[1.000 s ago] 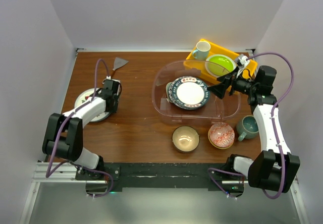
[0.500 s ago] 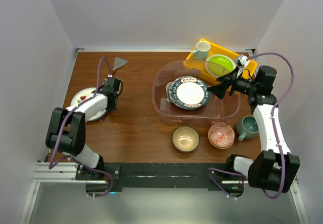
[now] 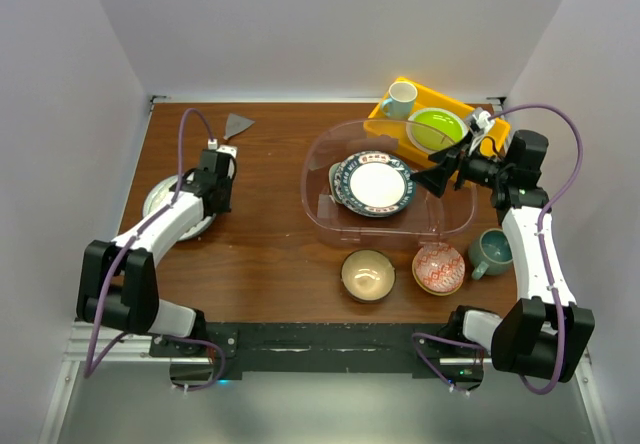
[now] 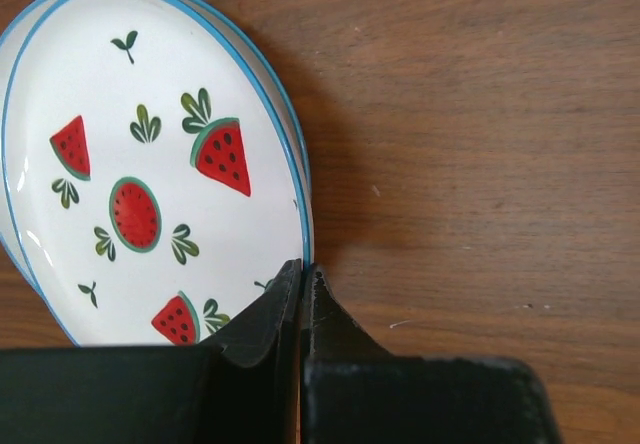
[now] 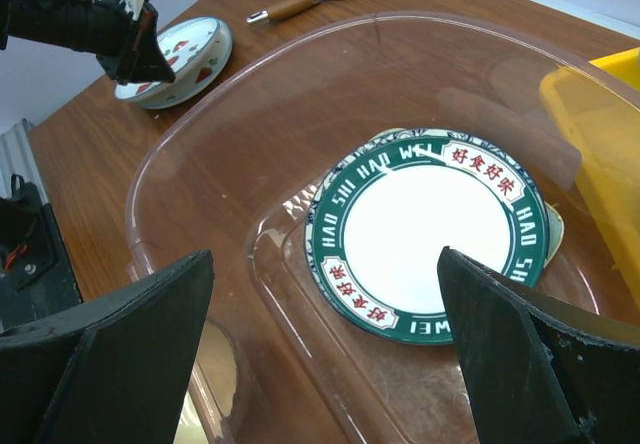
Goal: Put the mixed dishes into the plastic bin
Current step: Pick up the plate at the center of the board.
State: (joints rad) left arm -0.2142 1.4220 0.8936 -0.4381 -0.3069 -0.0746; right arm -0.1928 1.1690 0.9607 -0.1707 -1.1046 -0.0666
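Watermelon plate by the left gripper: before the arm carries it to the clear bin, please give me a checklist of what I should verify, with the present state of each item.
1. The left gripper at the rim of the watermelon plate: ok, its tips meet at the edge.
2. Rim caught between the jaws: cannot tell; they look shut.
3. Room in the plastic bin: ok; bare floor shows beside the green-lettered plate.
4. The right gripper away from the bin: not ok; it hangs open above it.
5. The table between plate and bin free of things: ok.
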